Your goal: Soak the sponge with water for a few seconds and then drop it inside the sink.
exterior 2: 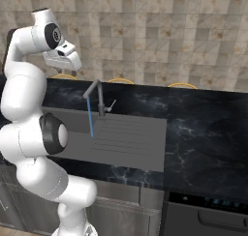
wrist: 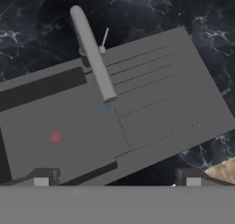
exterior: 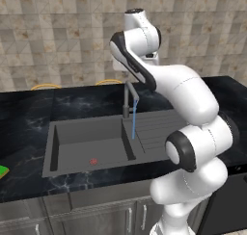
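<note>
The sink [exterior: 72,142] is a dark grey basin with a red spot on its floor, and its ribbed drainboard [exterior 2: 128,138] lies on the right. From the grey tap [exterior: 128,97] a thin blue stream of water [exterior: 133,123] falls near the wall between basin and drainboard. The stream also shows in the right base view [exterior 2: 90,116]. The sponge [exterior: 2,171] lies on the counter far left of the sink, cut off by the frame edge with its green face showing. My gripper [wrist: 117,181] hangs open and empty high above the sink [wrist: 46,108], looking down on the tap [wrist: 94,58].
Black marbled countertop [exterior 2: 203,124] surrounds the sink. Yellow curved rims [exterior 2: 121,79] stand along the tiled back wall. Grey cabinet doors [exterior: 87,217] run below the counter, and a dark appliance front [exterior 2: 208,213] sits at the lower right.
</note>
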Motion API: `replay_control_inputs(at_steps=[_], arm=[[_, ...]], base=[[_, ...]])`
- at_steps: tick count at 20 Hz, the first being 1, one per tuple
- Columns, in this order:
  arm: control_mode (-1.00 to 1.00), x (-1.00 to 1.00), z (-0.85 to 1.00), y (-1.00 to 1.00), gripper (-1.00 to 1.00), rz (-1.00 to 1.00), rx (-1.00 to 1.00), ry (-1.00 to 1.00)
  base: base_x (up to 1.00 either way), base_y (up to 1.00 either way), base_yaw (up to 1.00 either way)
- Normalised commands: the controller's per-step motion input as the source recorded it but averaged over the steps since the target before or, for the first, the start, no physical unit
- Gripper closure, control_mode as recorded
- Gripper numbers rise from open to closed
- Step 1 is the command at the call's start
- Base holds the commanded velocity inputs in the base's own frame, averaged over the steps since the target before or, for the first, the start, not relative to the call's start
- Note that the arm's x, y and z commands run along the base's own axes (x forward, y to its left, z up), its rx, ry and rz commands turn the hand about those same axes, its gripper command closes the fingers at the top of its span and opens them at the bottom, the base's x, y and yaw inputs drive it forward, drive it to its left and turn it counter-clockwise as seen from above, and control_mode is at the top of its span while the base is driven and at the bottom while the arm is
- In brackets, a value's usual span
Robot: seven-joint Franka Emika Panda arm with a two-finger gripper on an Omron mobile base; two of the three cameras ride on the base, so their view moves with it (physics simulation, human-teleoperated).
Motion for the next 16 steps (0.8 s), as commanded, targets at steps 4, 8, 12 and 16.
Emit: replay_control_inputs(at_steps=[4,8,12,16], arm=[[-1.00,-0.34,-0.38,0.60,-1.00,0.04,0.00,0.00],[-1.00,-0.27,-0.26,0.51,-1.00,0.02,0.00,0.00],[-1.00,-0.05,-0.20,0.28,-1.00,0.00,-0.02,-0.03],[-1.00,0.06,-0.39,0.07,-1.00,0.00,0.00,-0.13]], base=[[0.00,0.00,0.00],[0.00,0.00,0.00],[0.00,0.00,0.00],[0.00,0.00,0.00]])
